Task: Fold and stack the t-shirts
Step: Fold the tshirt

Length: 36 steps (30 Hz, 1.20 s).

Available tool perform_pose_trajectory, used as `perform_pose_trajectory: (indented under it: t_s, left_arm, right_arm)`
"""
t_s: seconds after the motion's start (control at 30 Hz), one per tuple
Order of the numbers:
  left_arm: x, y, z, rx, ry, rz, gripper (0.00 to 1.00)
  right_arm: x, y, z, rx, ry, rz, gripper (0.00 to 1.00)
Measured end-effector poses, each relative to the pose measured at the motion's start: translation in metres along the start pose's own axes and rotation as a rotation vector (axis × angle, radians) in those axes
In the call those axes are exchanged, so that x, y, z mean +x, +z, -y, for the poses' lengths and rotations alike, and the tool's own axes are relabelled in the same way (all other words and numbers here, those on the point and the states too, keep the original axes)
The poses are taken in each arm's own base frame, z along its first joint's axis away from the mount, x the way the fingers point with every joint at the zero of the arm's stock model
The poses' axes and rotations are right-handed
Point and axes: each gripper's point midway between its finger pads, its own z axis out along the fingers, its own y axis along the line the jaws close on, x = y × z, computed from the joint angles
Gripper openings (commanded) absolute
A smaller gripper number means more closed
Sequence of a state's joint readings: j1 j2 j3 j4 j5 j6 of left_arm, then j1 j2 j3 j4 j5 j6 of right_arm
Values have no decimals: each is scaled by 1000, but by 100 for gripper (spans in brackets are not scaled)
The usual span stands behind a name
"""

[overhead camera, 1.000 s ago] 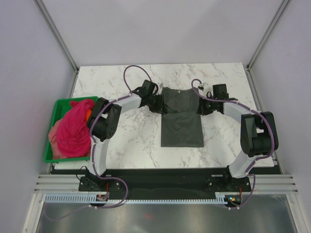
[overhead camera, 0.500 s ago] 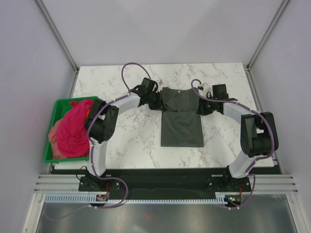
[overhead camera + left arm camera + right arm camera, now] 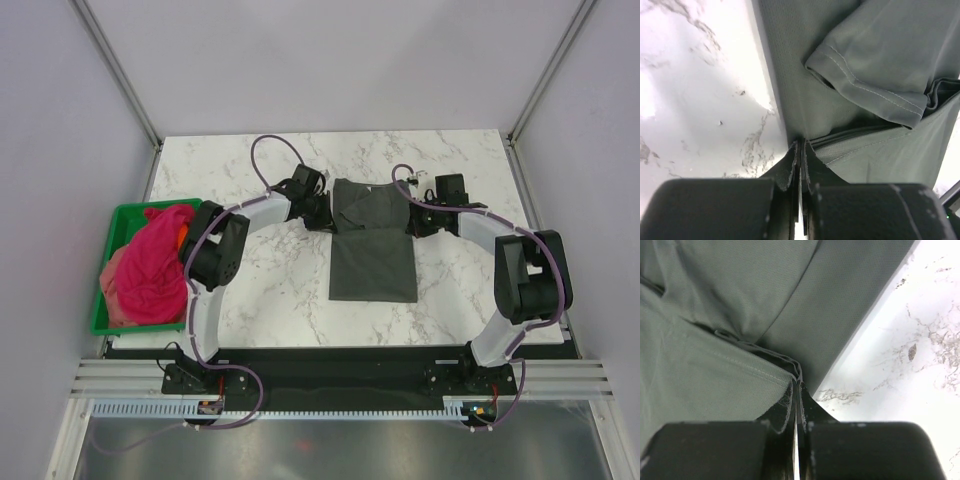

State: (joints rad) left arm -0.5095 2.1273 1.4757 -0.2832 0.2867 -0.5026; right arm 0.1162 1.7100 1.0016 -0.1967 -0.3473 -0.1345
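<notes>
The dark charcoal grey t-shirt (image 3: 372, 245) lies on the marble table in the middle, its sides folded in to a narrow strip. My left gripper (image 3: 322, 214) is shut on its left edge; the left wrist view shows the cloth (image 3: 860, 75) pinched between the jaws (image 3: 801, 150). My right gripper (image 3: 414, 221) is shut on the right edge, cloth (image 3: 730, 340) pinched at the jaw tips (image 3: 796, 385). The magenta-pink t-shirt (image 3: 155, 260) is heaped in the green bin (image 3: 125, 216), with the salmon-pink t-shirt (image 3: 112, 300) under it.
The green bin sits at the table's left edge. Marble table (image 3: 270, 290) runs around the grey shirt. Grey walls and metal posts stand at the back and sides. A black rail lies along the near edge.
The left gripper shifted slightly back and forth by the shirt's left edge. The upper part of the shirt moved a little. The right arm hardly moved.
</notes>
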Motion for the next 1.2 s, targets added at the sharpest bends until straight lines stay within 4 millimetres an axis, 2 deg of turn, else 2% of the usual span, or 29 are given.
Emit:
perform_pose_trajectory:
  t_s: [0.07, 0.1, 0.2, 0.23, 0.27, 0.4, 0.47, 0.6, 0.7, 0.8, 0.9, 1.03, 1.1, 1.2]
  left_arm:
    - [-2, 3, 0, 6, -12, -3, 2]
    - [-4, 4, 0, 7, -12, 1, 4]
    - [-9, 6, -1, 9, -15, 6, 15]
    - [-10, 6, -1, 10, -15, 7, 26]
    - [-9, 5, -1, 10, -15, 5, 28]
    - [-11, -2, 2, 14, -24, 2, 36]
    - [-15, -14, 6, 18, -23, 14, 38]
    - [-27, -49, 25, 58, -10, 66, 37]
    - [-31, -75, 43, 109, 5, 99, 37]
    - [-20, -82, 54, 145, 20, 82, 36]
    - [4, -72, 54, 154, 20, 21, 36]
    - [31, -54, 43, 131, 0, -56, 35]
    - [43, -43, 34, 110, -19, -92, 35]
    - [61, -32, 19, 71, -49, -136, 34]
  right_arm:
    - [2, 2, 3, 14, 7, -7, 14]
    - [4, 3, 4, 22, 13, -14, 16]
    - [8, 6, 8, 51, 35, -31, 25]
    - [9, 6, 9, 61, 44, -35, 26]
    - [9, 5, 11, 71, 55, -39, 30]
    - [-2, -5, 17, 135, 119, -24, 38]
    - [-10, -16, 12, 142, 164, -2, 41]
    - [-24, -37, -3, 104, 225, 43, 27]
    - [-26, -44, -14, 75, 277, 60, 26]
    - [-15, -42, -19, 66, 331, 36, 26]
    - [1, -36, -19, 76, 373, 1, 22]
    - [13, -18, -12, 95, 406, -37, 21]
    - [27, -6, -9, 104, 423, -82, 20]
    - [39, 2, -3, 132, 440, -121, 24]
